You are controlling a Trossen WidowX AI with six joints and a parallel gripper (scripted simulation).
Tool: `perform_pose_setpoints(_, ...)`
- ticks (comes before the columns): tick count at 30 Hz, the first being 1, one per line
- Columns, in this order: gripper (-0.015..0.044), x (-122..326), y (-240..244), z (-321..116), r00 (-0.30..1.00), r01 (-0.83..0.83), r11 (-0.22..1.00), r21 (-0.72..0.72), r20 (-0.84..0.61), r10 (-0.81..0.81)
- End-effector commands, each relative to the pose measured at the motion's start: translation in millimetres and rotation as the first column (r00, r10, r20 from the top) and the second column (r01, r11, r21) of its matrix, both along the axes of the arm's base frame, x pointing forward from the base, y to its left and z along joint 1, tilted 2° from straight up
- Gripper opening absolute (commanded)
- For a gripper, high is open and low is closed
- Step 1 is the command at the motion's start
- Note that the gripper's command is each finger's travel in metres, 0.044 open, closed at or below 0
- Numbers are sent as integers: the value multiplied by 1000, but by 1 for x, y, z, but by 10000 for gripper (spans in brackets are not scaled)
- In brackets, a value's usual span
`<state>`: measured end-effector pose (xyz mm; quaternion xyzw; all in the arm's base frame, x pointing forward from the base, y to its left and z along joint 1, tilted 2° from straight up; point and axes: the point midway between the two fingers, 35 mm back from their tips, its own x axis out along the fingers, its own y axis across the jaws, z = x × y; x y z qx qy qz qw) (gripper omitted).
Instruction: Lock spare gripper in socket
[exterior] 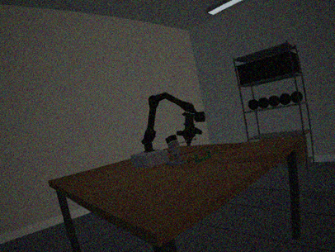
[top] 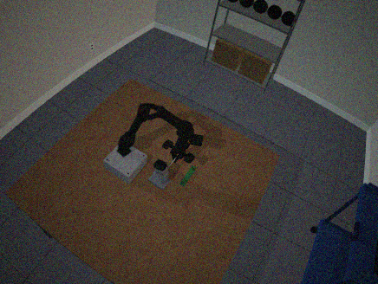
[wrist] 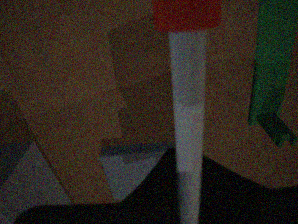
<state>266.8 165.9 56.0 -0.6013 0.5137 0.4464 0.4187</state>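
The lock pin is a pale rod with a red head at one end. My gripper is shut on the rod, above the table beside the mount. The mount has a grey base and a pale upright part. A black piece sits on top of that part; whether it is the spare gripper is too dark to tell. The socket's hole is hidden. A green forked piece lies beside the mount.
The arm's white base box stands near the mount on the wooden table. A shelf rack and a blue object stand off the table.
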Motion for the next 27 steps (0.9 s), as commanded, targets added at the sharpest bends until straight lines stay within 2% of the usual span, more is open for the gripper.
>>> perform_pose_setpoints(1,0,-1,1,-9,1000,8,1000,7,3,-8)
perform_pose_setpoints(8,0,1,1,-44,1000,9,1000,8,-6,-9)
perform_pose_setpoints(27,0,2,-10,-44,1000,10,1000,9,-9,-10)
